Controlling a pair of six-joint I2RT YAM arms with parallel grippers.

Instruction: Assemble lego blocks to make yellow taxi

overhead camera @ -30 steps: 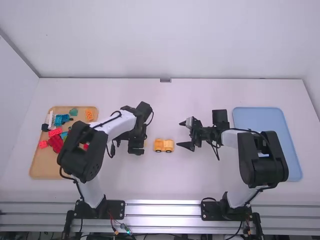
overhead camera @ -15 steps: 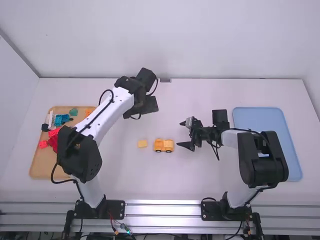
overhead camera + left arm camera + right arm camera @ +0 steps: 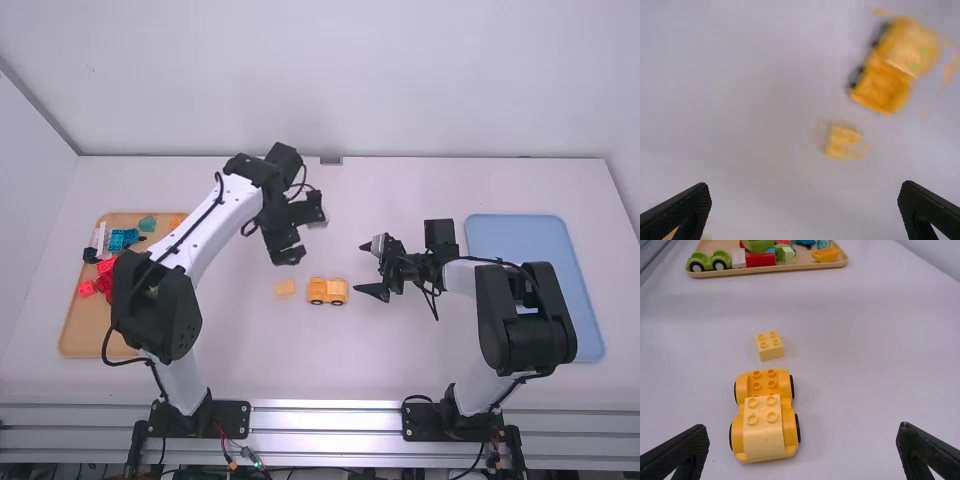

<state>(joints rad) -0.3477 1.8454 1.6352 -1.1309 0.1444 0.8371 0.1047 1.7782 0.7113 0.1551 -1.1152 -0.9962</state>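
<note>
A crooked grip was the risk

The left jaws and right jaws gaped wide, empty; the yellow block [image 3: 770, 346] lay on the worktop [image 3: 855, 365] near the wheeled car [image 3: 764, 432]; an off-centre descent could have tipped one or nudged the other.

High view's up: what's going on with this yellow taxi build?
Neither arm holds anything. The left gripper hangs over the table, and the right gripper is beside the part-built yellow car; both have their jaws open. The wheeled car carries a pale yellow block on one end, with bare studs on the other. Near that bare end, a small yellow block lies loose, not yet attached.
</note>
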